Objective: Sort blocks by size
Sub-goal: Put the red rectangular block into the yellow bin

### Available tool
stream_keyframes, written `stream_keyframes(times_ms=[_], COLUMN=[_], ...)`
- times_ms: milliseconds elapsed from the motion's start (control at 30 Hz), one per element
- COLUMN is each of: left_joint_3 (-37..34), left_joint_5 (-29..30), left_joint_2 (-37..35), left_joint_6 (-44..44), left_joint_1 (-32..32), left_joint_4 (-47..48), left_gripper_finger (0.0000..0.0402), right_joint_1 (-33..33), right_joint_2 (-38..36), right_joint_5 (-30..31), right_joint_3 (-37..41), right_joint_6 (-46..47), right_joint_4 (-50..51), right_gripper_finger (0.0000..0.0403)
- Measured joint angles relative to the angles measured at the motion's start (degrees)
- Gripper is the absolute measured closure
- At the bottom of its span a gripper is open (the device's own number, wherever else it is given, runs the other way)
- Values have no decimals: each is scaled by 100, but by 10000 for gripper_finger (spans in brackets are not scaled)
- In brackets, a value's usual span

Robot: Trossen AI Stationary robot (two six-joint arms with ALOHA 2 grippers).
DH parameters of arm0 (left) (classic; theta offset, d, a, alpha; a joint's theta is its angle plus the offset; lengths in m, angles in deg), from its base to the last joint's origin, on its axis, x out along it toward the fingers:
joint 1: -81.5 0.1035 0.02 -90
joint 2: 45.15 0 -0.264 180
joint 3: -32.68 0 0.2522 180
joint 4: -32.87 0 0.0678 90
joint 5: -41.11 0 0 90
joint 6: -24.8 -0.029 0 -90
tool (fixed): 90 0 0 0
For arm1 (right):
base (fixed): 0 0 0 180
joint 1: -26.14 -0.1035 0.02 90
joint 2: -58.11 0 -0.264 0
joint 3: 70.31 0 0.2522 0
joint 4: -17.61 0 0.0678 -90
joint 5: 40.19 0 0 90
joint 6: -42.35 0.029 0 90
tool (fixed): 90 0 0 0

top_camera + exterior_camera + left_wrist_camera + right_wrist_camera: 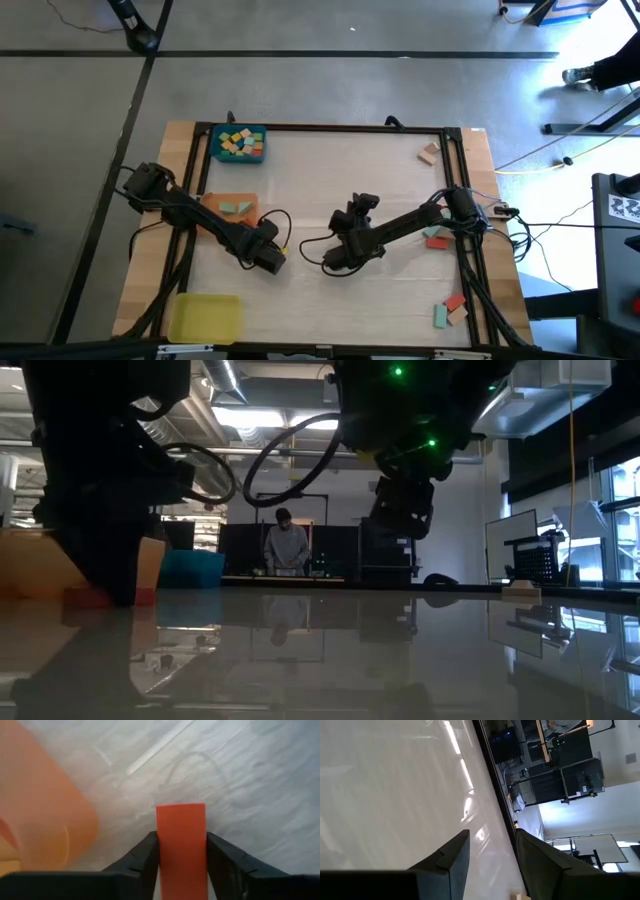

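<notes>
Between the two dark fingers of my left gripper [181, 857] sat one long orange-red wooden block [181, 845], pinched on both long sides, its free end jutting ahead of the fingertips over the pale glossy table [250, 780].

Beside that gripper, on the side of my left arm's base: flat orange square tray [232, 207], holding two teal-green wooden blocks [236, 208]; its blurred orange corner lay close by the held block in the left wrist view.

Farther from that gripper, past the orange tray, at a corner of the table: flat blue square tray [240, 144], holding a heap of small yellow, orange and teal cubes [240, 143].

Nearer the table's front edge than that gripper: flat yellow square tray [205, 317].

Just across from my left gripper, near mid-table: my right gripper [490, 857], fingers spread apart with nothing between them, only bare table ahead.

Behind my right gripper, along its arm and by the table's edge: loose red and teal blocks [436, 240]; a red, a teal and a tan piece [449, 311] near the front corner; two pale tan blocks [429, 153] at the far corner.

Beyond the table, in the room: a person [287, 550] standing at a bench.
</notes>
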Motion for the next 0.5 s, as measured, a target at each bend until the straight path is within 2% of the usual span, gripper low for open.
stream_keyframes(times_ms=[67, 300, 500], left_joint_3=[34, 410, 793], left_joint_5=[-4, -22, 89], left_joint_2=[2, -199, -582], left_joint_6=[-173, -853, -1079], left_joint_1=[-9, -7, -106], left_joint_4=[43, 726, 1265], left_gripper_finger=[292, 293, 287], right_joint_1=[0, 0, 0], right_joint_2=[0, 0, 0], right_joint_5=[0, -124, -398], right_joint_3=[-2, -2, -2], right_joint_6=[0, 0, 2], right_joint_4=[-102, -94, -92], right_gripper_finger=[239, 239, 239])
